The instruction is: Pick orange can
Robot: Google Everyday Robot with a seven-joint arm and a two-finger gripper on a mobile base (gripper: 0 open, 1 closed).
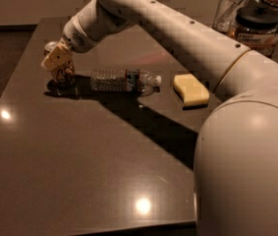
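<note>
the orange can [64, 74] stands up straight near the far left side of the desk [79, 171], with its long way going up and down and its pale logo facing us. the gripper [56, 59] sits right at the top part of the can, at the end of the big white arm [178, 28], and i cannot tell if its fingers are apart or squeezing the can. a clear bottle [124, 79] lies on its side just beside the can, and a yellow block [191, 89] sits farther right.
</note>
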